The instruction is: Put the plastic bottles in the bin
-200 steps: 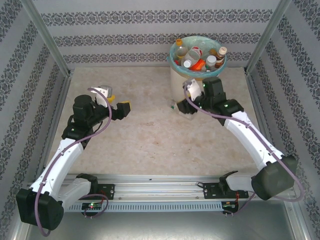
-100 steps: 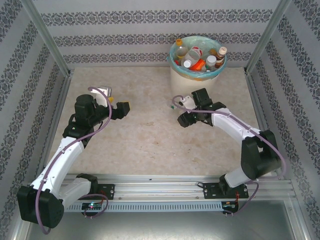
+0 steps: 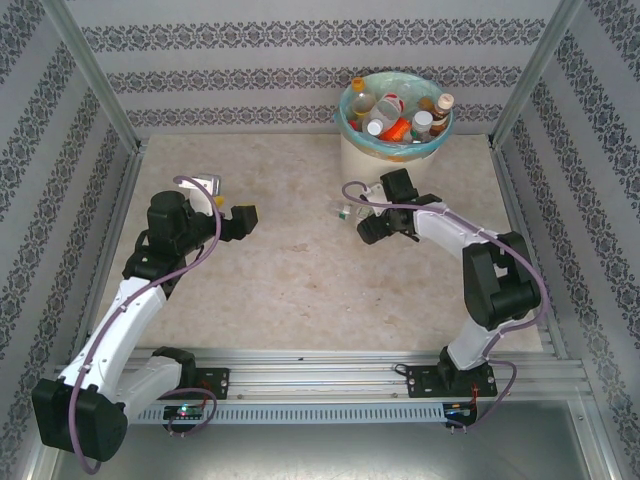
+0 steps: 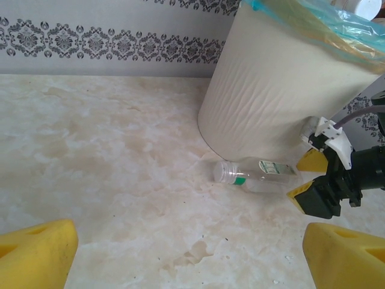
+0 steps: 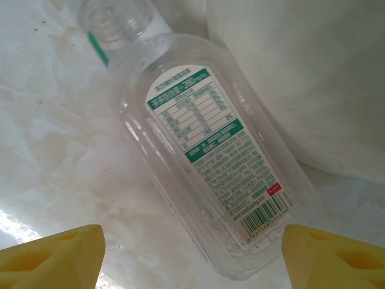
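Observation:
A clear plastic bottle (image 3: 346,211) with a green neck ring and a white-and-green label lies on its side on the table, close to the foot of the bin (image 3: 352,150). My right gripper (image 3: 364,223) is open just to the right of the bottle's base. In the right wrist view the bottle (image 5: 204,150) lies ahead with its base reaching between the two yellow fingertips (image 5: 334,256), apart from both. Several plastic bottles (image 3: 385,115) fill the teal-lined bin. My left gripper (image 3: 244,216) is open over bare table, left of the bottle (image 4: 258,176), holding nothing.
The bin's cream wall (image 4: 283,102) stands right behind the lying bottle. Patterned walls and metal posts (image 3: 100,90) close in the table on three sides. Bare marbled table (image 3: 290,280) lies between the two arms.
My right gripper's jaws have spread wider and its arm has folded in, the elbow swinging from the far right toward the middle. The bottle stays on the table. My left arm has barely moved.

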